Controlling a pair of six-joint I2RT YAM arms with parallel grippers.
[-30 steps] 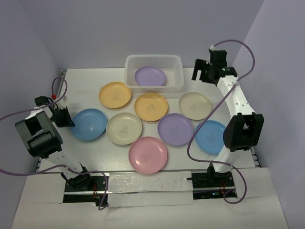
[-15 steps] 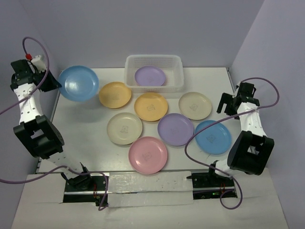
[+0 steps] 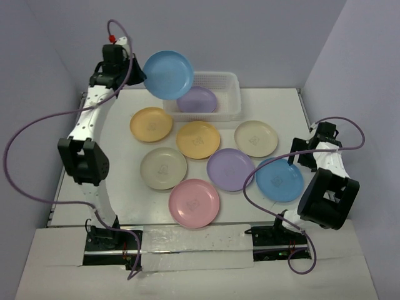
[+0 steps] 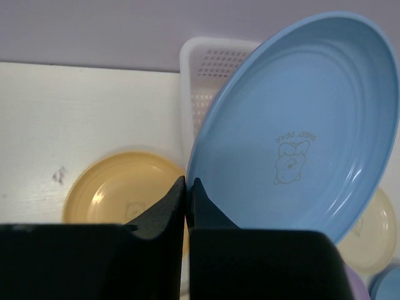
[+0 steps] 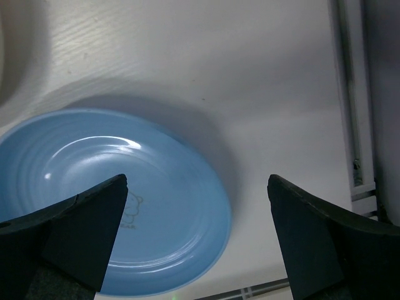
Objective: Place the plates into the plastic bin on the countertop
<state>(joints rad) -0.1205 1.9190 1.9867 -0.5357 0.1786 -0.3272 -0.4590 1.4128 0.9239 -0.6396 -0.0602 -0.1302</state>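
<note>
My left gripper is shut on the left rim of a blue plate, held tilted in the air over the left end of the plastic bin. In the left wrist view the jaws pinch that plate at its edge, with the bin behind it. A lavender plate lies inside the bin. My right gripper stands open low over the right rim of a second blue plate. The right wrist view shows this plate beneath the wide jaws, not touched.
On the countertop lie a yellow plate, an orange one, two cream ones, a lavender one and a pink one. Walls close in on three sides. The counter's right edge is close to my right gripper.
My left arm has lifted the blue plate from the left of the counter and swung it right to above the bin. My right gripper came from beside the bin down over the right blue plate.
</note>
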